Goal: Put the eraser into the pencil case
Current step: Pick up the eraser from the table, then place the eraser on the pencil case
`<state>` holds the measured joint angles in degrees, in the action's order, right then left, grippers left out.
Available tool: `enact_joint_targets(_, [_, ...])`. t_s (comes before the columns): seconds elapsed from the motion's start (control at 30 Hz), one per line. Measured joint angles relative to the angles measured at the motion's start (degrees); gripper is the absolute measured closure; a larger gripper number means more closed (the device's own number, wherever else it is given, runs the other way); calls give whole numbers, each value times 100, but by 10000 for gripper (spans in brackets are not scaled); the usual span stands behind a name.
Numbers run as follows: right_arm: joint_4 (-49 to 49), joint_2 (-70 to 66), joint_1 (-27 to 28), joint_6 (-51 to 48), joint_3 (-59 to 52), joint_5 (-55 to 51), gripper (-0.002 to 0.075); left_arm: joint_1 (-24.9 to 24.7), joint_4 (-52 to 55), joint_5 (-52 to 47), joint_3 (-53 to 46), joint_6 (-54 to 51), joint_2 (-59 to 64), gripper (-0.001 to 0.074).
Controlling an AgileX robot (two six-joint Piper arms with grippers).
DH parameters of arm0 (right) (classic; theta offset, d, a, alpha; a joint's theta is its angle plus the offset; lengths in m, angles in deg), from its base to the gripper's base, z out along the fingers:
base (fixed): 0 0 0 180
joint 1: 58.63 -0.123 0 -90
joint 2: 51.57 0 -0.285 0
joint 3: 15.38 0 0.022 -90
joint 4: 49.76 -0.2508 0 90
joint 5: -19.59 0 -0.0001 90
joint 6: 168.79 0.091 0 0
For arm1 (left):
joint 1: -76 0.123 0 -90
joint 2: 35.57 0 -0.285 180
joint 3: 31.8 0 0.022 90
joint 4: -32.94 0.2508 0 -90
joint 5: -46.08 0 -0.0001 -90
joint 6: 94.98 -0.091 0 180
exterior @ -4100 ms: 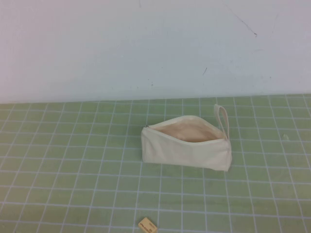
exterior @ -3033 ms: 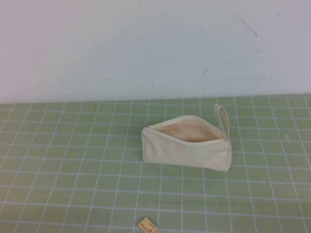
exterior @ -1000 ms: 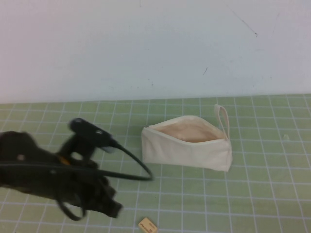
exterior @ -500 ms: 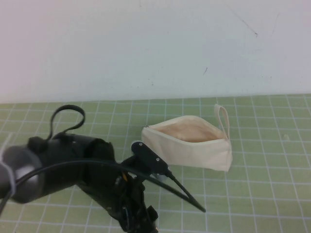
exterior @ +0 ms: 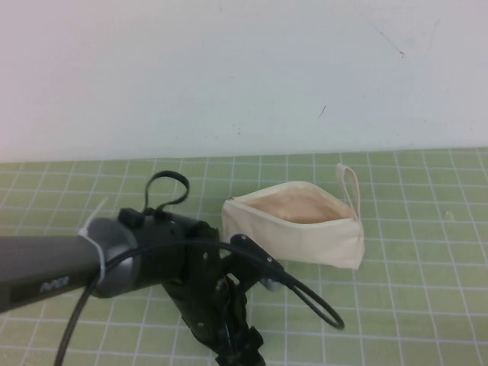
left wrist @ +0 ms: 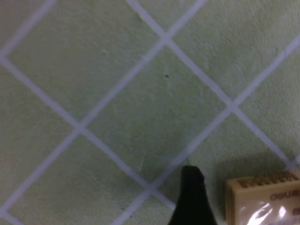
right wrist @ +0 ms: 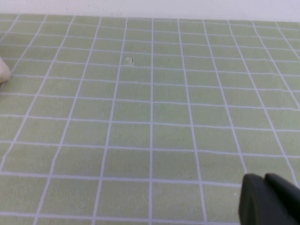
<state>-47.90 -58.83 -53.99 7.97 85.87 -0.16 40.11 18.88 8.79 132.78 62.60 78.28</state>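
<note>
The cream-white pencil case lies on the green grid mat with its zip open, its beige lining showing and its loop strap at the far right end. My left gripper is low at the mat's near edge, in front of and left of the case. It hides the eraser in the high view. In the left wrist view the tan eraser lies on the mat right beside one dark finger, with a small gap between them; the other finger is out of view. My right gripper is shut and empty over bare mat.
The green grid mat runs back to a white wall. The left arm's black cable loops hang just in front of the case. A bit of the case shows at the edge of the right wrist view.
My left arm came in from the left and swung right and down over the eraser, which it now covers in the high view. The case has not moved.
</note>
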Motion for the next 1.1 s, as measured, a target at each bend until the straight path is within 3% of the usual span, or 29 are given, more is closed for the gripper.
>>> enact_joint_targets(0.2, [0, 0, 0, 0, 0, 0, 726, -299, 738, 0, 9, 677, 58, 328])
enact_joint_targets(0.37, [0, 0, 0, 0, 0, 0, 726, -347, 1107, -28, 55, 1097, 90, 446])
enact_joint_targets(0.53, [0, 0, 0, 0, 0, 0, 726, -347, 1214, -688, 391, 1169, 103, 447])
enact_joint_targets(0.77, [3, 0, 0, 0, 0, 0, 726, -347, 1217, -1552, 1787, 1183, -16, 447])
enact_joint_targets(0.93, [13, 0, 0, 0, 0, 0, 726, -347, 1217, -833, 2753, 1183, -44, 447])
enact_joint_targets(1.1, [13, 0, 0, 0, 0, 0, 726, -347, 1240, 178, 2927, 1183, 50, 447])
